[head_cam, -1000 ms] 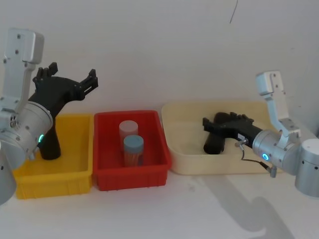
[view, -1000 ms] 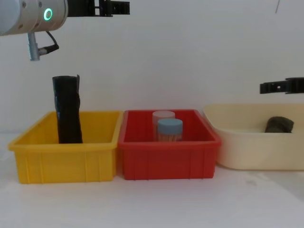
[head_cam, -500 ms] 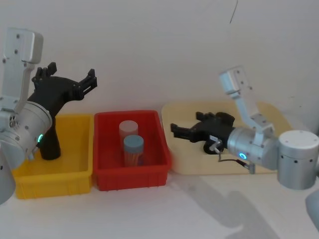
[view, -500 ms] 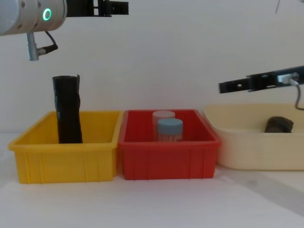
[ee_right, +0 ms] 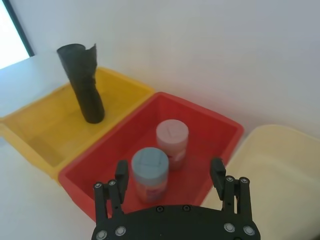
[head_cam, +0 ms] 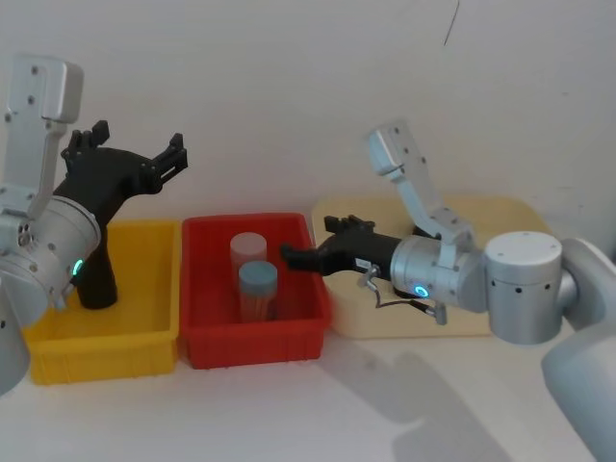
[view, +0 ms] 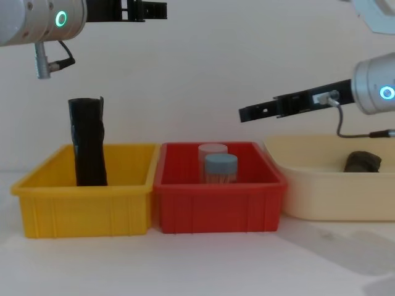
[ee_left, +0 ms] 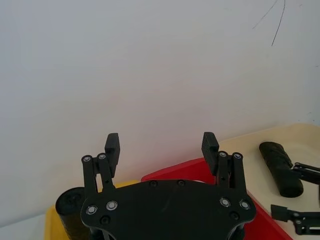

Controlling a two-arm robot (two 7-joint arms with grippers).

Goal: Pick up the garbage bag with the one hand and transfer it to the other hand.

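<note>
Black and smooth, the garbage bag (view: pixel 362 161) lies on its side in the cream bin (view: pixel 327 196) on your right. From the chest camera you see just its top over the bin's wall. From the head camera your right arm covers it.

Your right end effector (ee_right: pixel 169 170), the one with the blue light, has its fingers spread wide and holds nothing. A second ago it was up above the cream bin, over the bag. Now it has swung over to the red bin (view: pixel 219 206). It points level, up above that bin's right side, well apart from the bag. The bag itself has not moved.

Your left end effector (ee_left: pixel 161 145), the one with the green light, is also spread wide and holds nothing. It hangs high above the yellow bin (view: pixel 86 209), just where it was before. Its wrist is cut off at the chest camera's top corner.

The twisted black roll (view: pixel 87 145) stands up in the yellow bin, and the bin's wall hides its foot. Two jars stand close together in the red bin, a blue-lidded jar (view: pixel 220 168) in front of a pale-lidded jar (ee_right: pixel 172 137). The blue-lidded one has a reddish side. You cannot tell if there is writing on it. All three bins sit in a row on the white desk (view: pixel 185 265).
</note>
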